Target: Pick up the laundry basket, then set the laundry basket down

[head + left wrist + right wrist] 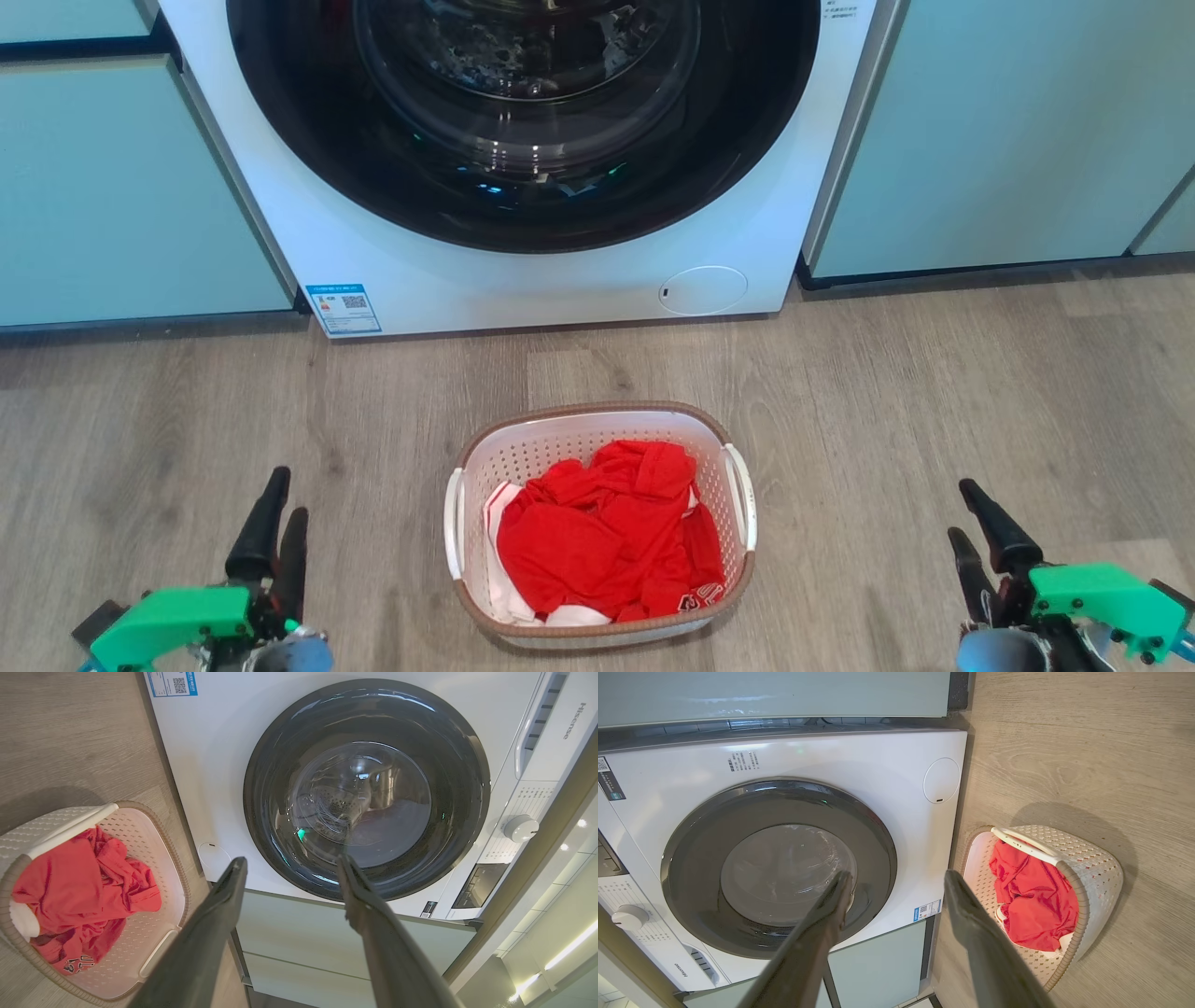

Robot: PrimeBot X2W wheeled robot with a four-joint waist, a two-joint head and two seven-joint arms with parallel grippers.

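The white perforated plastic laundry basket with a brown rim [597, 408] sits lower centre on the wood floor [887, 420]. The left end effector [288, 495] and right end effector [962, 511] flank it, both parted and empty. Best to take both white side handles [744, 509] evenly.

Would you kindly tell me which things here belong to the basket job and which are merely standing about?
Job: laundry basket, left gripper, right gripper, both open.
Bystanders: washing machine, red clothes inside the basket, pale green cabinets, wooden floor.
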